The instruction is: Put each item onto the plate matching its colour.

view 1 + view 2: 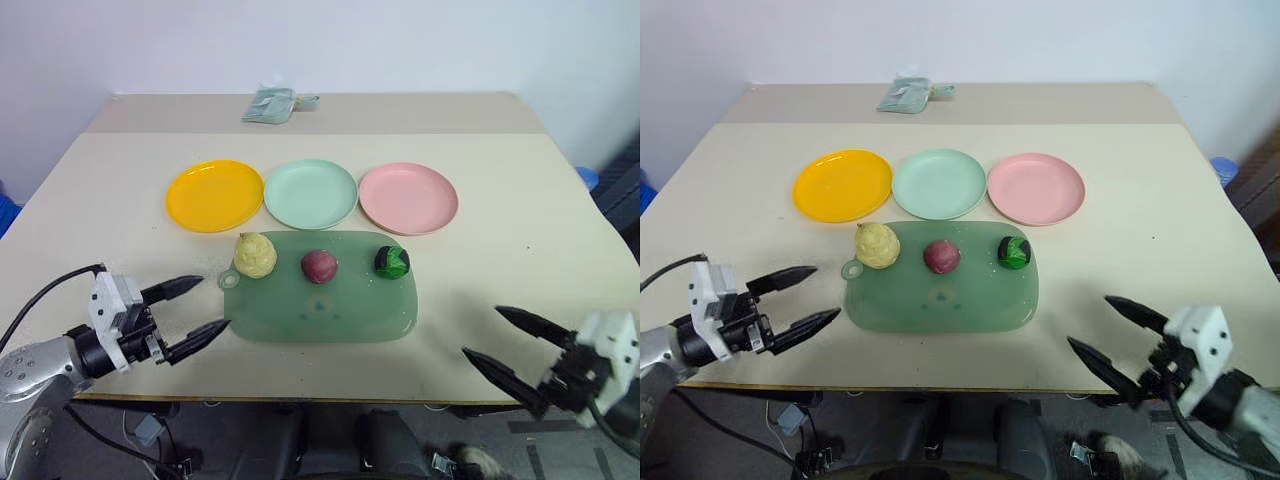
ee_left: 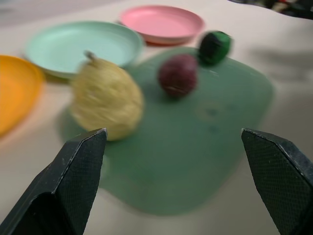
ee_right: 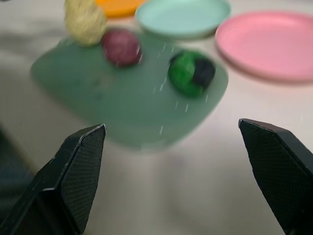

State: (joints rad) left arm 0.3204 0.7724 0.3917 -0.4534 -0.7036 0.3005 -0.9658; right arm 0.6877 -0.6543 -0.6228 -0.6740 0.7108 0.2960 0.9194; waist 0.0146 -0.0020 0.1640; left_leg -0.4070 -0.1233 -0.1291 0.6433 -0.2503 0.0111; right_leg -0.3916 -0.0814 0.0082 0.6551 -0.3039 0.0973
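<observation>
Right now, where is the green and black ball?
In the left eye view the green-and-black ball sits on the far right corner of the green mat, right of the maroon ball, just before the pink plate.

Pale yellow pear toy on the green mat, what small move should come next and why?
Probably reach the open left gripper toward the lumpy pale-yellow pear toy: it lies nearest that gripper, just below the empty orange-yellow round plate.
</observation>
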